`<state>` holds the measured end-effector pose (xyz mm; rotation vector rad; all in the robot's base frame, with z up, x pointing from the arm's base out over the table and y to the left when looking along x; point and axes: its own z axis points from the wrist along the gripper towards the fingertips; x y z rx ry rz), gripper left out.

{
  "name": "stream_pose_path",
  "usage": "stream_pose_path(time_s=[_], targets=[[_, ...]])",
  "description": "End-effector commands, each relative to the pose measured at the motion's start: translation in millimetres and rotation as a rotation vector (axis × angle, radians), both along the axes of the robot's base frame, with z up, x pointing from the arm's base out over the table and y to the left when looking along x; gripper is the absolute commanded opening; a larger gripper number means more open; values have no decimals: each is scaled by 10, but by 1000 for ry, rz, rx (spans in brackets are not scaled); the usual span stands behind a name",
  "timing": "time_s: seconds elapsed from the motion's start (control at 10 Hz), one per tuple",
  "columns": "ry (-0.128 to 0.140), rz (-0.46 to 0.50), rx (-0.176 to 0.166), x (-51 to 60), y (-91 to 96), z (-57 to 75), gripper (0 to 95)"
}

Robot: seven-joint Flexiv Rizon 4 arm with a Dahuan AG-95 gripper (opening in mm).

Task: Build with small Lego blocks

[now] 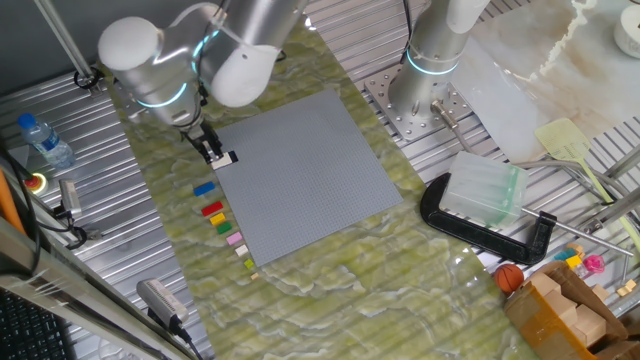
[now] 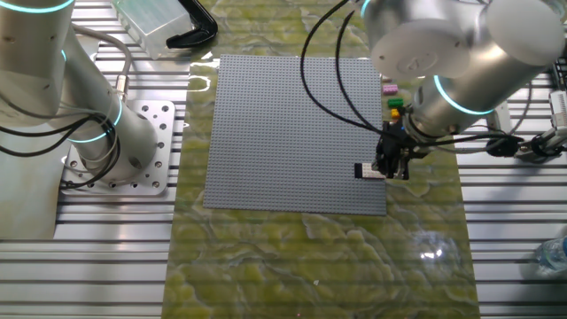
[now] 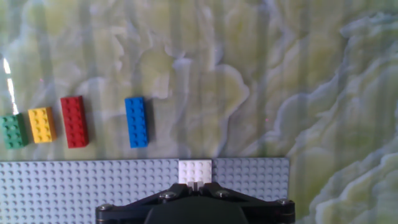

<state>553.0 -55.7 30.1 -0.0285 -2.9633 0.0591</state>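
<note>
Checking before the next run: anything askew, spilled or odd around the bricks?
Nothing stands out. The blue brick, red brick, yellow brick and green brick lie in a tidy row beside the grey baseplate. The white brick sits square at the baseplate's edge, at the gripper.

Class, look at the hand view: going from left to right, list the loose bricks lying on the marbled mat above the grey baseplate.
Green brick → yellow brick → red brick → blue brick.
</note>
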Motion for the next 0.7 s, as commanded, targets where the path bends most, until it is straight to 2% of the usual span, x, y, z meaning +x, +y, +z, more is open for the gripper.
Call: stream_pose_path(time_s=[0.1,0.4,0.6,0.7], targets=[[0,20,2,-4,22,81,0],[-25,73,-5,-56,81,208,0],[-46,93,7,-27,108,254,0],[-43,109,10,-10,123,271,0]])
